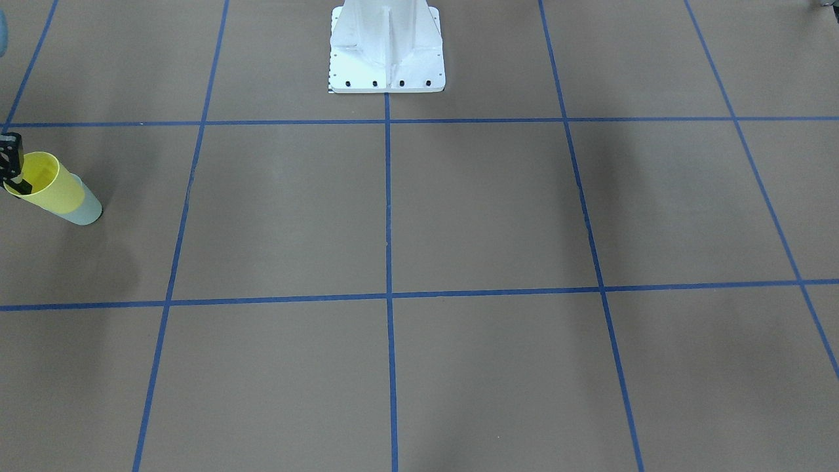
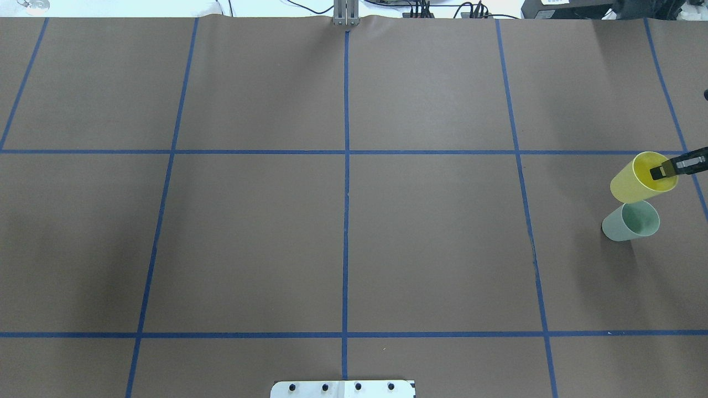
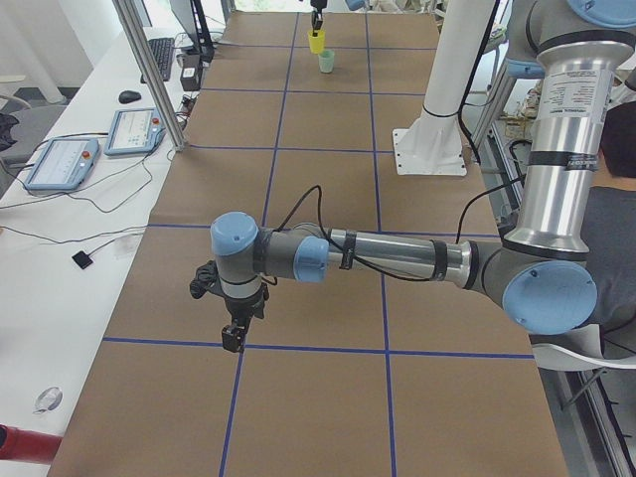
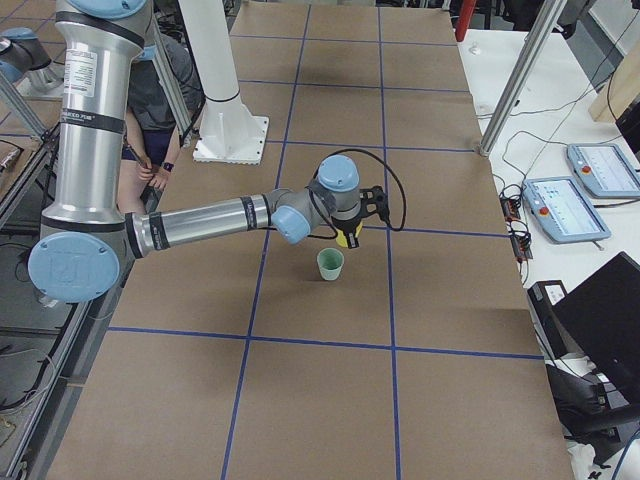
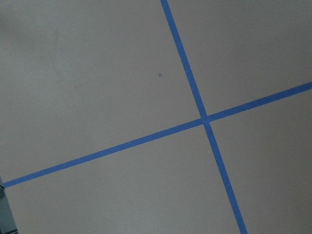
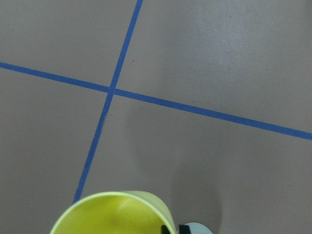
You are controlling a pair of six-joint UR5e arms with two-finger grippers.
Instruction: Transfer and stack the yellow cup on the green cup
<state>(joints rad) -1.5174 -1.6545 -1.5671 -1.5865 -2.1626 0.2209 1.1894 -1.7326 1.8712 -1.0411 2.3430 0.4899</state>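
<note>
Right hand [image 2: 666, 170]: I see it closed on the yellow cup's wall, one finger inside the rim and the other outside, so the grip is a narrow pinch on one side of the cup.
Yellow cup [image 2: 644, 177]: it hangs mouth-up directly under the hand. By my reading it is clear of the desk [image 2: 431, 232]. The right wrist view shows only its rim, at the bottom edge.
Green cup [image 2: 631, 221]: it stands upright and mouth-up on the desk, just beside the hand on the side toward the robot's base and lower than it. In the overhead view it is apart from the yellow cup. The front-facing view overlaps the two, and I take that for perspective rather than nesting.
Step in hand: I judge this to be the carry, with the yellow cup lifted and brought close but not yet over the green mouth.
Next move: I need a short sideways shift to centre the yellow base over the green rim, then a straight descent and a release. Pinched on one side, the cup could tilt and catch the rim.
Left hand [image 3: 234, 336]: it is well apart from the cups, high over bare desk. Only the side view shows it, so I cannot tell its opening.
</note>
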